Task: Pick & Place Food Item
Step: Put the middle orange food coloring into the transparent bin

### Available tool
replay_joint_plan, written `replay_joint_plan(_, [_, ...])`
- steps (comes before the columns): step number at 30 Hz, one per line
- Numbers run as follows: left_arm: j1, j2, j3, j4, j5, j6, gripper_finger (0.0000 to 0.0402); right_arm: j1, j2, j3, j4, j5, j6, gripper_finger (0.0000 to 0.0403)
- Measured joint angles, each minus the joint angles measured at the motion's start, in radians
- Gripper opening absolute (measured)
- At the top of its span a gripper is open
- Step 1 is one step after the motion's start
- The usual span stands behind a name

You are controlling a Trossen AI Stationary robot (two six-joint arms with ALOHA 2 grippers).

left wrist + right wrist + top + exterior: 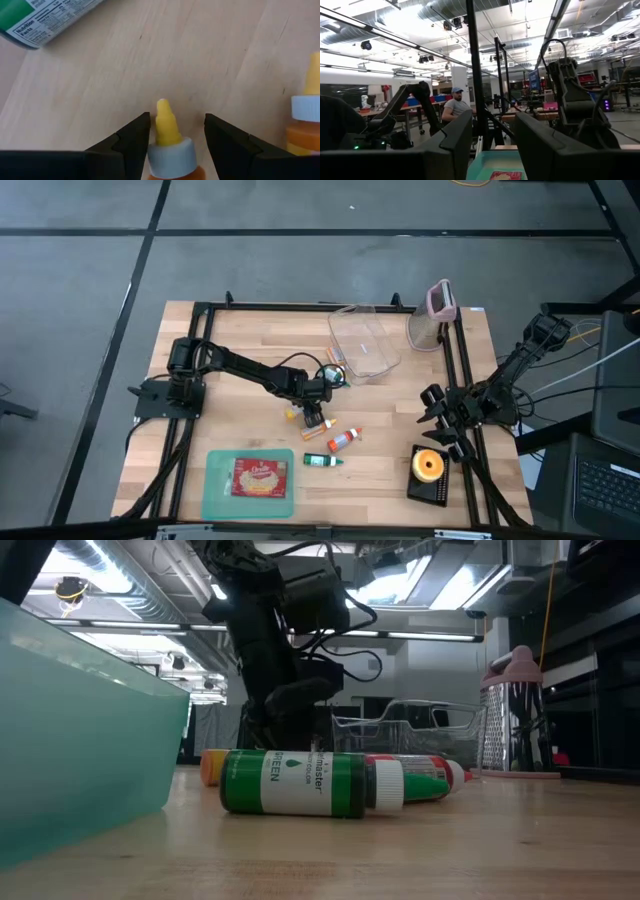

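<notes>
Yellow-tipped dropper bottle with a white collar and orange body [169, 145] lies on its side on the pale wooden table [390, 470], just left of the table's middle, and it sits right between the two dark fingers of the left gripper [176, 142]. Those fingers stand part-way open, one on each side of the white collar, close against it; whether they already press on it I cannot tell, so I would not call it held yet.

To do this step well, I judge the fingers should close squarely on the collar or the body just behind it, not on the tapered yellow tip, which would likely slip out. The bottle is round and lying flat, so an off-centre squeeze could roll it aside; a slow, even close seems wise before any lift.

Just beside it lies a second orange bottle with a white collar [305, 125], near enough to be nudged. Farther off are a green-labelled bottle with a white cap [300, 783] and a red-and-white bottle [343, 440], then a clear plastic bin [365, 345] toward the far edge and a teal tray [218, 490] at the near edge.

The right gripper [447, 420] waits part-way open and empty at the table's right side.
</notes>
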Motion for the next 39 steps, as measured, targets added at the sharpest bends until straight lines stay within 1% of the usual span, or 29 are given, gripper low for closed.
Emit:
replay_joint_plan(3, [0.0,0.0,0.0,-0.013,-0.004,0.015,0.0168,0.0,0.0,0.0,0.0,0.004,0.0,0.0146])
replay_joint_plan(8, [0.0,-0.001,0.0,-0.02,-0.024,0.04,0.011,0.0,0.0,0.0,0.0,0.004,0.018,0.0146])
replay_joint_plan(17, [0.0,-0.004,-0.001,-0.01,-0.019,0.091,0.011,0.0,0.0,0.0,0.0,0.004,0.019,0.0146])
replay_joint_plan(20, [0.0,-0.016,-0.002,0.046,0.01,0.116,0.011,0.0,0.0,0.0,-0.001,0.004,0.019,0.0146])
replay_joint_plan(24, [0.0,-0.062,-0.001,0.113,0.053,0.148,0.011,0.0,0.0,0.0,-0.004,0.003,0.019,0.0146])
replay_joint_plan(32, [0.0,-0.184,-0.001,0.194,0.061,0.21,0.011,0.0,0.0,0.0,-0.007,0.003,0.023,0.0146])
replay_joint_plan(34, [0.0,-0.214,-0.001,0.253,0.063,0.248,0.011,0.0,0.0,0.0,-0.007,0.003,0.023,0.0146])
replay_joint_plan(36, [-0.001,-0.241,-0.001,0.342,0.064,0.285,0.011,0.0,0.0,0.0,-0.007,0.003,0.023,0.0146])
replay_joint_plan(39, [-0.001,-0.266,-0.001,0.503,0.096,0.355,0.011,0.0,0.0,0.0,-0.008,0.003,0.031,0.0146])
